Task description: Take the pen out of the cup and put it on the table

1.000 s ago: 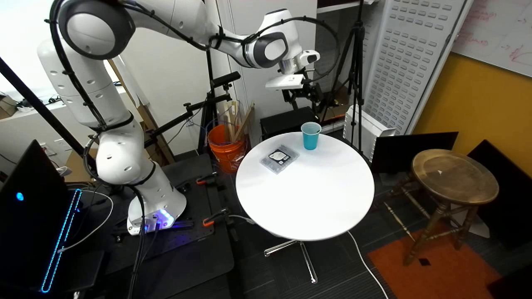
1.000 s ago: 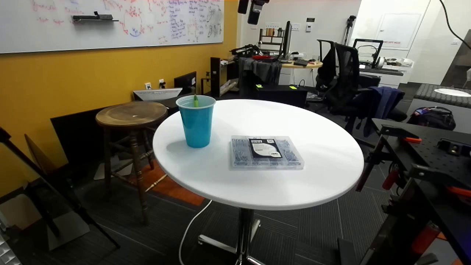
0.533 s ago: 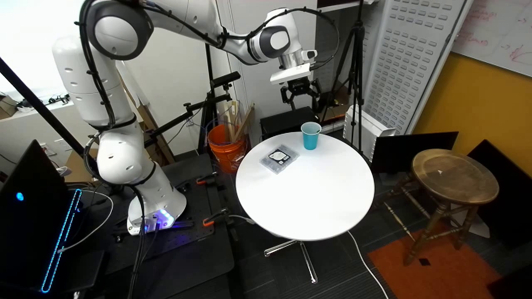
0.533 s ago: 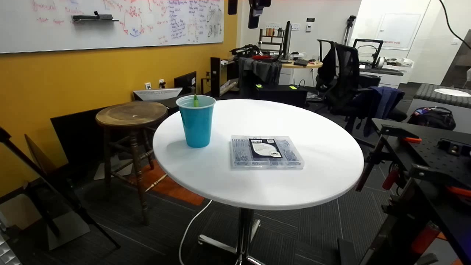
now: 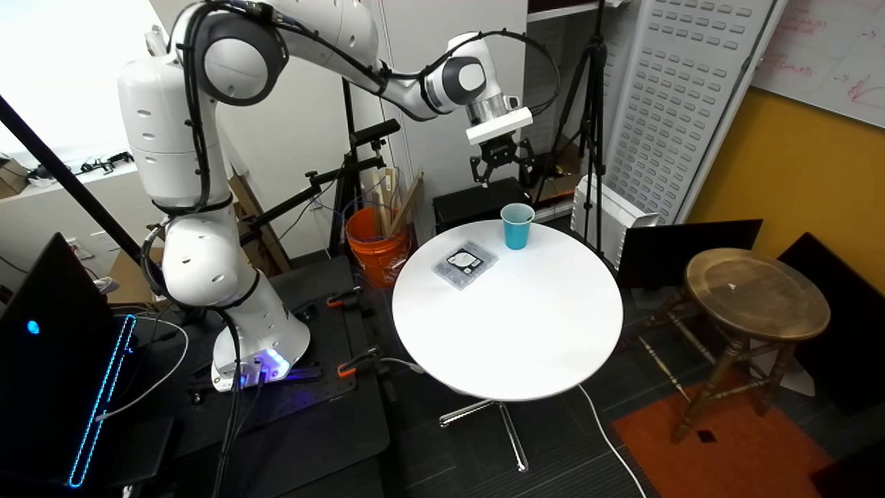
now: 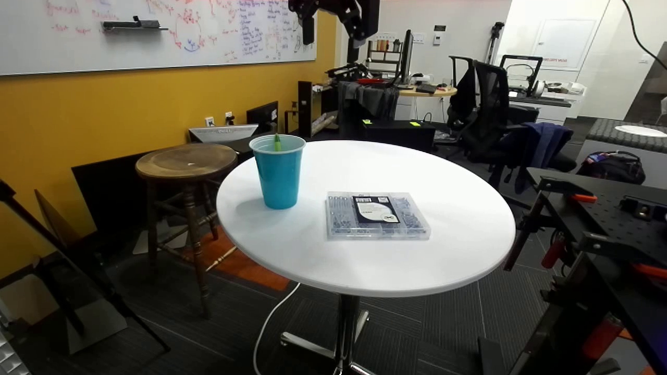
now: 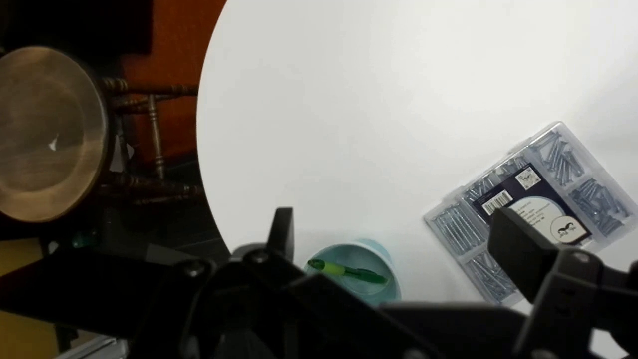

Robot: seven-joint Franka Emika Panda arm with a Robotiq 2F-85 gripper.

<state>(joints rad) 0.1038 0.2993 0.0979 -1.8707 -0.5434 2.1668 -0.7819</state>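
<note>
Nearest in the wrist view, the gripper (image 7: 394, 229) has its fingers spread wide, one blocking part of a clear case of metal fasteners (image 7: 543, 199) on the white table (image 7: 349, 124). Near the case the teal cup (image 6: 279, 174) stands upright, and inside it leans the pen (image 7: 349, 272), green with a yellow-green band (in an exterior view, only its upper end (image 6: 278, 142) shows). The gripper hides part of the cup; farther off, the wooden stool (image 7: 50, 132) is cut off at the wrist view's left edge.

claw (image 5: 507, 180) spread, apart from cup (image 5: 516, 232) | cup upright on table (image 5: 515, 325) | flat case (image 5: 464, 264) near cup
</note>
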